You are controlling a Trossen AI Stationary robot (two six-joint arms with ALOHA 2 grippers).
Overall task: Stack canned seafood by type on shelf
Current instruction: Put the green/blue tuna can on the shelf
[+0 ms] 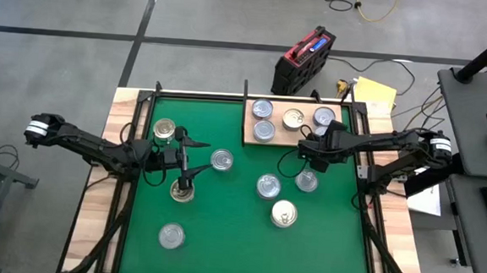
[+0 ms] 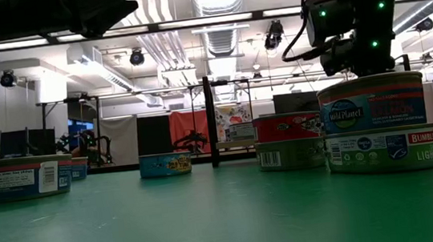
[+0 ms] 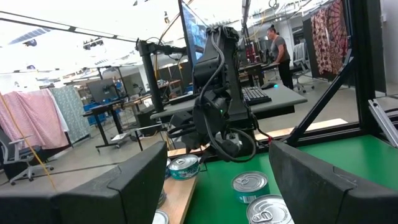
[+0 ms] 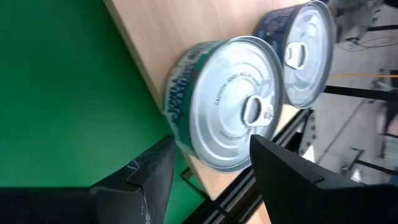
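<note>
The pale wooden shelf (image 1: 279, 140) lies at the green mat's far right. On it stand several tins, among them a silver-lidded one (image 1: 263, 109) and a gold-lidded one (image 1: 293, 118). Several more tins stand loose on the mat, e.g. (image 1: 268, 185) and a gold-lidded one (image 1: 284, 213). My right gripper (image 1: 308, 145) hangs over the shelf's near right part, open. In its wrist view a silver-lidded, blue-sided tin (image 4: 224, 102) stands on the board just ahead of my right gripper (image 4: 211, 146). My left gripper (image 1: 194, 159) waits open over the mat's left, holding nothing. My right gripper's fingertips (image 4: 264, 152) show in front of the silver-lidded tin's near rim (image 4: 214, 163), coming slanting down from the table's right. The tin stands flat on the board. Whether the fingers touch it, I cannot tell.
The low view shows two tins stacked (image 2: 374, 124) close by, with others (image 2: 27, 176) spread across the mat. A red and black case (image 1: 301, 62) stands on the floor beyond the far edge. Black frame posts (image 1: 360, 135) edge the mat. Bare mat lies along its near edge.
</note>
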